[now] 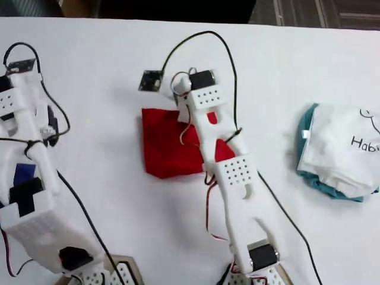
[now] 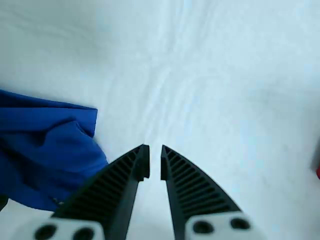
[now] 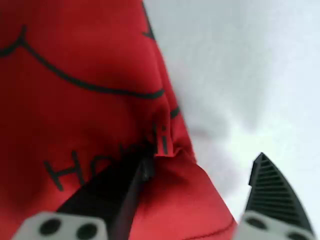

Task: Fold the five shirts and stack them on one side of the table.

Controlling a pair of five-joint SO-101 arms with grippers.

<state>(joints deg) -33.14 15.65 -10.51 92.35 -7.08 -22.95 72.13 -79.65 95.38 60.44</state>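
Right pincer (image 3: 202, 164) spread wide: one finger on red shirt (image 3: 75, 90), other over bare tabletop (image 3: 250, 60) just off red shirt's edge. Nothing gripped. Red shirt lies folded flat, mid-tabletop, under right arm. Left pincer (image 2: 154, 160) at narrow slit, nothing between, well left of red shirt, just beside crumpled blue shirt (image 2: 45, 155). Well right of red shirt: white shirt (image 1: 344, 142) atop teal shirt (image 1: 325, 184).

White perforated arms (image 1: 237, 172), black cables (image 1: 233, 59), ribbed black tools (image 2: 155, 162).
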